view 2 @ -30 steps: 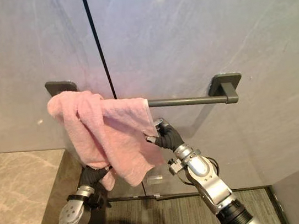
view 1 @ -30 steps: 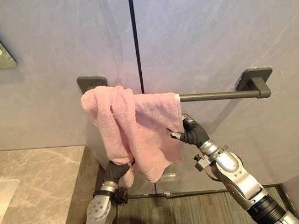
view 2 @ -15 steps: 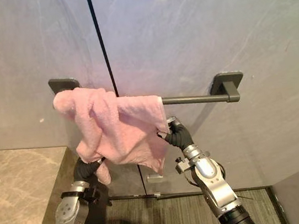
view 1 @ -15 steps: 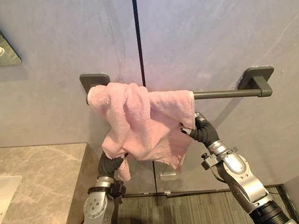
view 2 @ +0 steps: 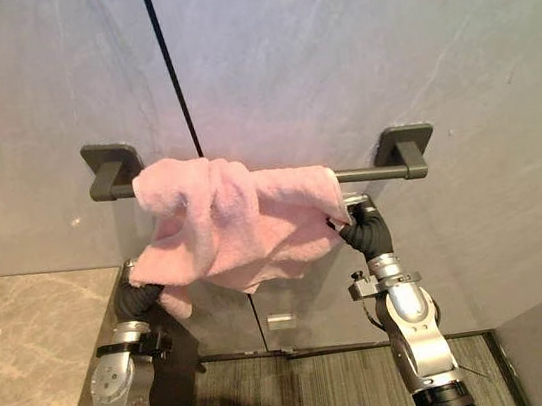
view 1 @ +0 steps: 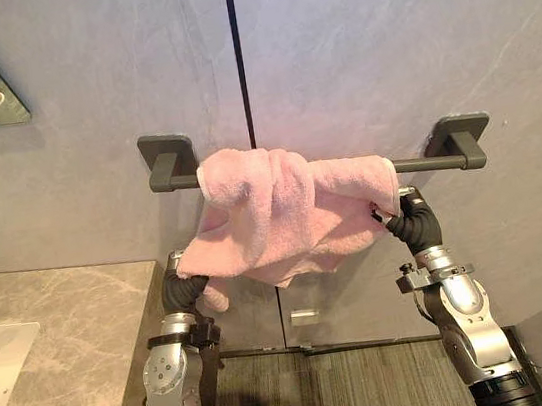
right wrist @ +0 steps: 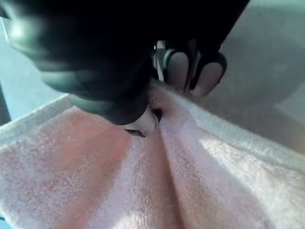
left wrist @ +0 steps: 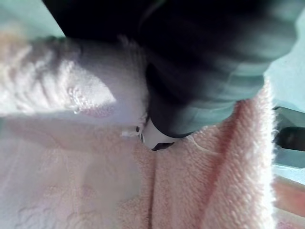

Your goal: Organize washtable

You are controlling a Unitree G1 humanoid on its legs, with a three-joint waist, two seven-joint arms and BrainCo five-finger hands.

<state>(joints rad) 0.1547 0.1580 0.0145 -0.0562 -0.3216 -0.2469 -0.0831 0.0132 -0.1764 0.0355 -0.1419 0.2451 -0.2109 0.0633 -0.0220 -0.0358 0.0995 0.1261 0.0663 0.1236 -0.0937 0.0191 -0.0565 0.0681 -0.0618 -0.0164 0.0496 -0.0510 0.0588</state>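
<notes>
Right hand (view 1: 410, 219) pinched an edge of the pink towel (view 1: 287, 211), draped but bunched over the wall rail (view 1: 427, 163), the left hand (view 1: 184, 288) buried beneath cloth, its hold impossible to tell; smoothing apparently remained.

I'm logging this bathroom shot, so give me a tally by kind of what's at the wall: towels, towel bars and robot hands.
pink towel: 1
towel bar: 1
robot hands, left hand and right hand, both holding the towel: 2
Total: 4
</notes>
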